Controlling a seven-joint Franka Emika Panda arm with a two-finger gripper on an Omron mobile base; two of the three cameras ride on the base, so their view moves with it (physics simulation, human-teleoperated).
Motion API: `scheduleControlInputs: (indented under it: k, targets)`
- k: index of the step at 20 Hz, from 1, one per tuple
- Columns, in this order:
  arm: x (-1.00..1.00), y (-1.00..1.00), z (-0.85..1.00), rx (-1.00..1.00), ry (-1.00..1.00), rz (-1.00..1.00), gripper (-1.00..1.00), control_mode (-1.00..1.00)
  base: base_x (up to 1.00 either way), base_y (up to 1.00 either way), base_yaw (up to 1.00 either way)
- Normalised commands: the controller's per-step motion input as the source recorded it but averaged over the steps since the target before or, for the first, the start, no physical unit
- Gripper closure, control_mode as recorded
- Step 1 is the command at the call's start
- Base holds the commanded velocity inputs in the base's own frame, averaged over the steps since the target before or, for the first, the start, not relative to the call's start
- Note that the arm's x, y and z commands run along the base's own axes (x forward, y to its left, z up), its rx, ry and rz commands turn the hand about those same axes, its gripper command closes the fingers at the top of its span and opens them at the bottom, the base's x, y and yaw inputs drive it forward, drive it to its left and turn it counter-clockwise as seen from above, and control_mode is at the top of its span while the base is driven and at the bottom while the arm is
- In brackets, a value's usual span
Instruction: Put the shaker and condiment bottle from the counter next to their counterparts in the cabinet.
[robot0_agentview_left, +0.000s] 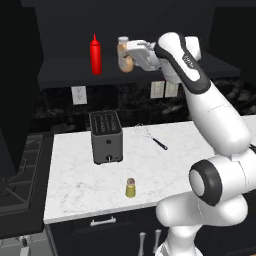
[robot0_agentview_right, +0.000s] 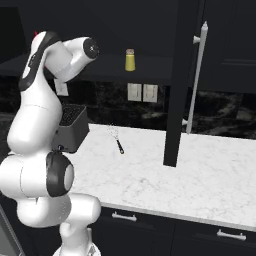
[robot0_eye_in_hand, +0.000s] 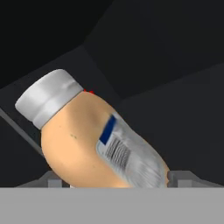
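Hand view: gripper (robot0_eye_in_hand: 118, 181) jaws grip condiment bottle (robot0_eye_in_hand: 87, 140); left base view adds red squeeze bottle (robot0_agentview_left: 95, 55) nearby

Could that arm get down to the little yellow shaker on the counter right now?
Probably not yet: the gripper is up at the cabinet, around the condiment bottle. The shaker itself stands unblocked.

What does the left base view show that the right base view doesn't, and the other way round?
Left base view: the condiment bottle held by the gripper at the cabinet shelf, and a shaker on the counter. Right base view: the twin shaker on the shelf, and an open cabinet door. Both: toaster and whisk.
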Motion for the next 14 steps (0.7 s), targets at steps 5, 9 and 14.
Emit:
scheduleControlInputs:
  k: [5, 9, 14]
  targets:
    - [0.29, 0.07, -0.18, 0.05, 0.0, 0.0, 1.0, -1.0, 0.0, 0.0, 0.0]
    - [0.28, 0.18, -0.32, 0.06, -0.01, 0.0, 1.0, -1.0, 0.0, 0.0, 0.0]
    - [0.4, 0.27, -0.17, 0.09, -0.03, 0.0, 1.0, -1.0, 0.0, 0.0, 0.0]
